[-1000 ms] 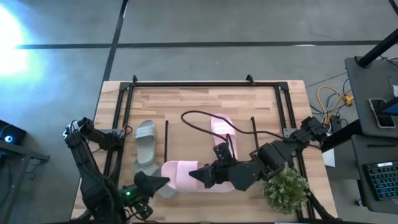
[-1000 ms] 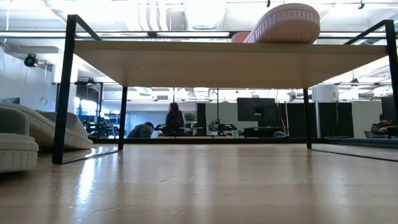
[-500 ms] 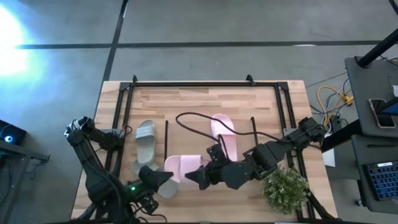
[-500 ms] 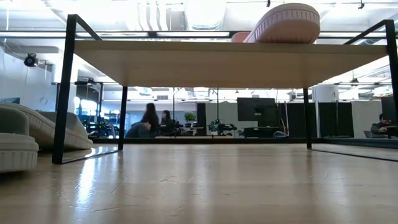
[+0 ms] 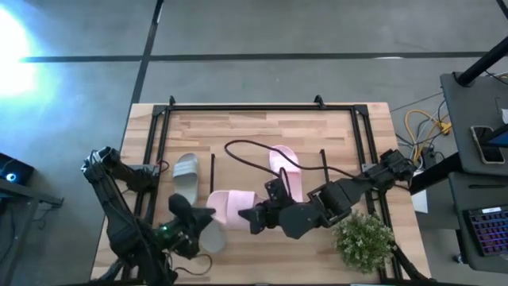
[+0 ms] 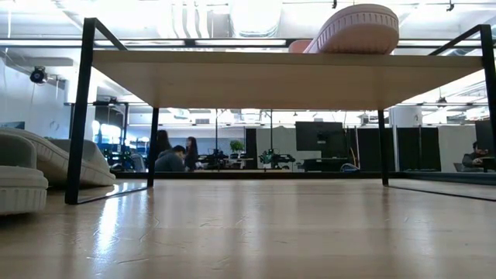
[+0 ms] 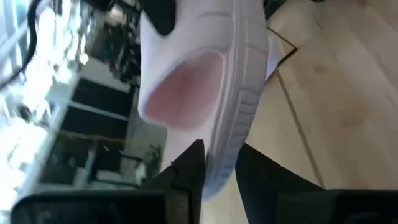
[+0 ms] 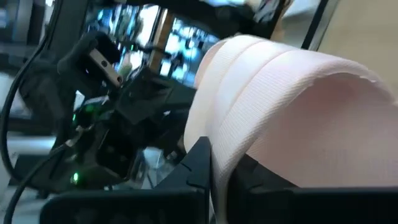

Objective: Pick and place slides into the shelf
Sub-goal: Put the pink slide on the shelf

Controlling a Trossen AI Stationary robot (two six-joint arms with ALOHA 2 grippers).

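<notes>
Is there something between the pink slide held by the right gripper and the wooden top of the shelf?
Partly. A black cable loops over the shelf top, and a second pink slide already lies there. The right gripper is shut on the pink slide; the left gripper is part open at its other end.

Both arms reach inward over the near half of the worktop (image 5: 238, 127), grippers well above it.

Right arm: comes in from the right edge, forearm angled toward the centre. Right claw (image 5: 255, 217) points left, fingers (image 8: 200, 163) closed, pinching the strap of a pink slide (image 5: 230, 208).

Left arm: base at the left edge, elbow folded back. Left claw (image 5: 208, 230) points right at the same slide's other end; its fingers (image 7: 193, 165) flank the sole edge, grip uncertain.
</notes>
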